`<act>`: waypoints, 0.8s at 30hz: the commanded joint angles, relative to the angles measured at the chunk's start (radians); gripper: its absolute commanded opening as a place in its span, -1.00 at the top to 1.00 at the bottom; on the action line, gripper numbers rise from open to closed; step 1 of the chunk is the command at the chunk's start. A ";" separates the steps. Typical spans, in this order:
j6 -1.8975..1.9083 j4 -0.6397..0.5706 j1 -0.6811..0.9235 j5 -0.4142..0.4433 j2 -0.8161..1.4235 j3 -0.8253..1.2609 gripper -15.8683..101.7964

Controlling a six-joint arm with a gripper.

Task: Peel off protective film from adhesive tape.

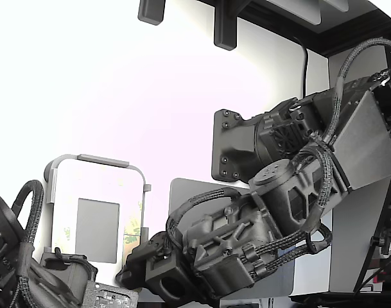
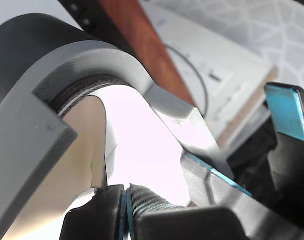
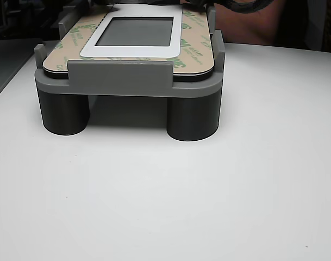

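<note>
White table (image 3: 219, 206) lies bare and wide in front of the grey holder (image 3: 122, 81), as the other view shows it. Holder stands on round legs, raised lips along its edges. White panel (image 3: 133, 51) sits flat inside, grey patch (image 3: 135, 31) at its middle. Protective film (image 3: 195, 51), pale yellow with green print, covers the adhesive tape along the panel's border. My claw (image 2: 126, 207) is at the panel's far end, fingers (image 2: 99, 215) pressed together; whether film is caught between them, I cannot tell.
</note>
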 commanded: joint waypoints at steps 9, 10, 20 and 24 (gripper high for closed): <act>-0.014 -0.025 -0.012 0.002 0.018 0.006 0.89; -0.015 -0.028 -0.012 0.000 0.017 0.008 0.89; -0.041 -0.035 -0.029 -0.003 0.008 0.014 0.89; -0.049 -0.040 -0.035 -0.005 0.006 0.018 0.89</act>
